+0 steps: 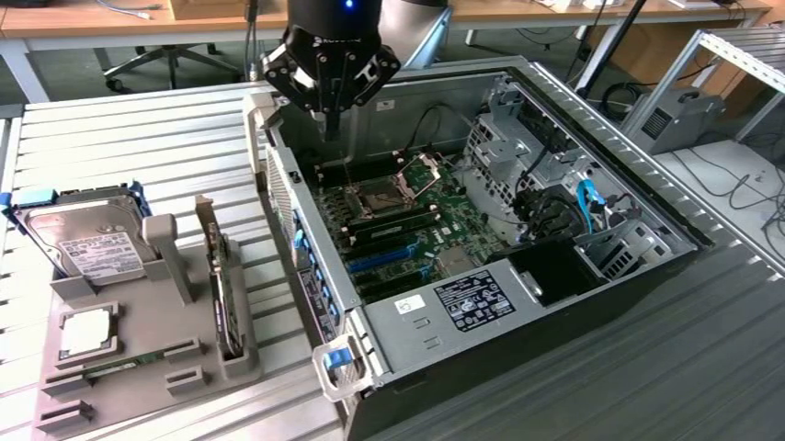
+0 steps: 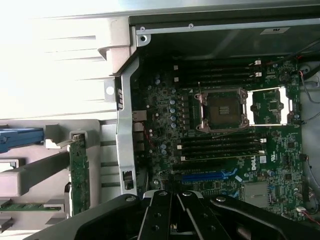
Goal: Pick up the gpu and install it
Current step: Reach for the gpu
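Note:
The gpu stands on its long edge in a slot of the grey holder, on the exterior view's left of the open computer case. In the wrist view the gpu appears as a narrow green board with a silver end. My gripper hangs above the inside of the case, well away from the gpu. Its black fingers are pressed together with nothing between them. The motherboard lies beneath it with its blue slot bare.
The holder also carries a silver hard drive with blue tabs, a square chip and a green memory stick. Inside the case are the open processor socket, drive cages and a power supply. The metal table is ribbed.

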Robot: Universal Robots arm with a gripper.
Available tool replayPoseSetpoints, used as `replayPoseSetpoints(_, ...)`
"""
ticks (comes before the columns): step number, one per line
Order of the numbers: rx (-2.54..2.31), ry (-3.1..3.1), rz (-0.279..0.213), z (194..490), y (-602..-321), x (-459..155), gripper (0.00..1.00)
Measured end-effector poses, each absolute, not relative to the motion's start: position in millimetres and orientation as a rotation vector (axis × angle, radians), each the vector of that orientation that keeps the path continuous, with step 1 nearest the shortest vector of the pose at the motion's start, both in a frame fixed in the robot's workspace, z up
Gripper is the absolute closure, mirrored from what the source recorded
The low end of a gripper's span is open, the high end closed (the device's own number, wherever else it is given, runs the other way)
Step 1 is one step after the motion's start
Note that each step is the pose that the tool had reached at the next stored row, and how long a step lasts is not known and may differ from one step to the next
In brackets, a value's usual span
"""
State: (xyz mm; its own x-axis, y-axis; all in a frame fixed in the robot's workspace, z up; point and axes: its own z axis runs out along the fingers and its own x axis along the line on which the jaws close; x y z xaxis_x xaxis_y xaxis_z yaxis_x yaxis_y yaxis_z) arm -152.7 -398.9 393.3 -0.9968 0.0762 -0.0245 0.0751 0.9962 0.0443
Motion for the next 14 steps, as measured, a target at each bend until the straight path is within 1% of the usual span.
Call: replayPoseSetpoints(14,0.118,3.112,0.068,393.3,-398.9,-158.0,0.89)
